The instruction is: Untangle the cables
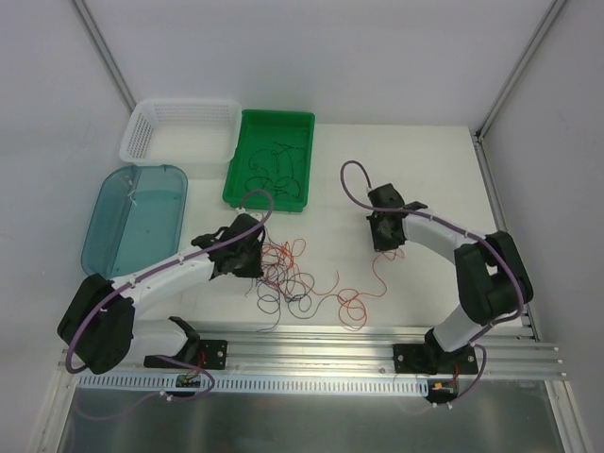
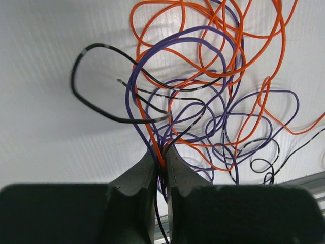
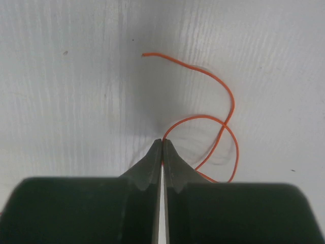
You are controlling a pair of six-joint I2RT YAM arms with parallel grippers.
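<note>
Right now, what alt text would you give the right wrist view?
The right claw is shut on a thin orange cable, which crosses itself in one loop and ends free on the white table. No other cable shows.

cables [image 2: 205, 104] cut off at top edge, orange cable [image 3: 233, 101] end hidden behind right gripper [image 3: 162, 141]

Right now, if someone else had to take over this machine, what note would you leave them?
Left claw: slightly open around orange and purple strands of the tangle.
Right claw: shut on one orange wire, to the right of the heap.
Done: a few dark wires lie in the green tray.
Left: most wires lie knotted together on the table.
</note>
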